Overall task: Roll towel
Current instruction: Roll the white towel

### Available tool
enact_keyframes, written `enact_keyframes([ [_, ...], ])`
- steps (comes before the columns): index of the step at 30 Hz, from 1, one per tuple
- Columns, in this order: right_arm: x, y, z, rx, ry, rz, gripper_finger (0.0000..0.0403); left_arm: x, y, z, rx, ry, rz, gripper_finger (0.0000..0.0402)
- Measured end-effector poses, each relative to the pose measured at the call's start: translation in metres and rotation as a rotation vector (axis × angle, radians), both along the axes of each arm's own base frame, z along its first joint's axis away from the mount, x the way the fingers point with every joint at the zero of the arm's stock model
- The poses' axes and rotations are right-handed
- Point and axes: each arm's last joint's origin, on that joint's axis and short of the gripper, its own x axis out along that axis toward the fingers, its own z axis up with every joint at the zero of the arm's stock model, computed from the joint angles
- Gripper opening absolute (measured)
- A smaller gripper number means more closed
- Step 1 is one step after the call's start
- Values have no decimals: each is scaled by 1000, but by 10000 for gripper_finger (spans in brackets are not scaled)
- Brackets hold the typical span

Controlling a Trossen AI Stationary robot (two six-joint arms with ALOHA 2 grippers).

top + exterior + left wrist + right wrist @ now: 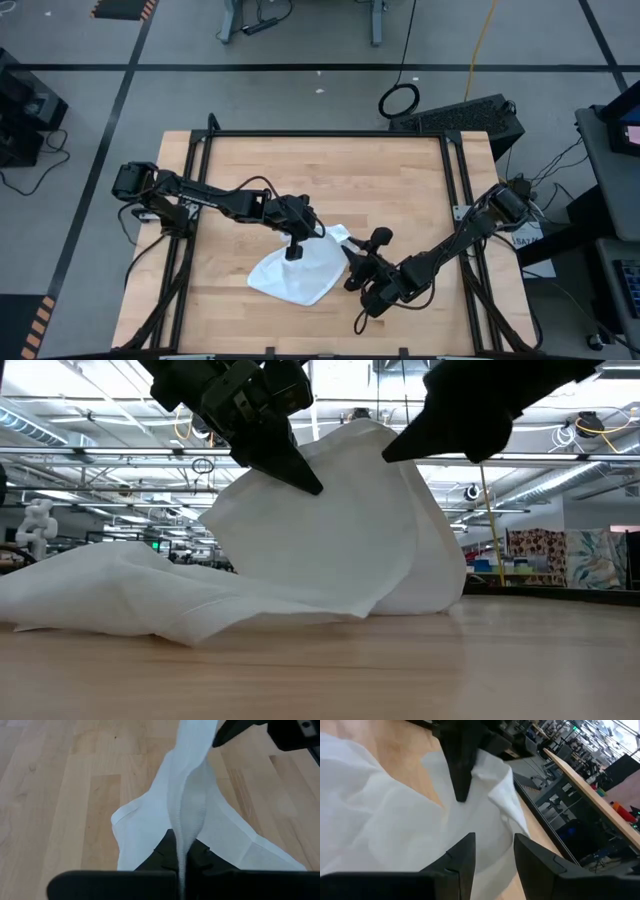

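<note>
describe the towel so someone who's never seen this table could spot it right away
On the wooden table, look at its near-middle, where the two dark arms meet. The towel lies there, part flat and part lifted, the left claw shut on a fold. It is the only soft, plain white thing on the wood.

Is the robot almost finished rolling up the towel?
Not nearly. No roll shows yet: the towel is a rumpled sheet on the table. The left gripper has its fingers shut on a lifted edge, and the right gripper reaches in beside it, fingers apart. The rolling itself is still left.
</note>
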Motion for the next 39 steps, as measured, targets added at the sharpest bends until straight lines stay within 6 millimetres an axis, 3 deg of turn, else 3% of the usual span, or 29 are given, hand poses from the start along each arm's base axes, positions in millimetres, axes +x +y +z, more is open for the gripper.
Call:
enact_keyframes([
  [7,9,-11,0,17,28,5,117,0,0,0,-7,0,-9,2],
  [15,17,-5,9,-32,12,72,8,0,0,0,-3,0,-15,2],
  [32,20,-3,15,-57,-15,83,1,1,-21,4,115,-75,-63,68],
  [39,18,-3,21,-62,-40,67,1,3,-25,7,145,-115,-52,73],
])
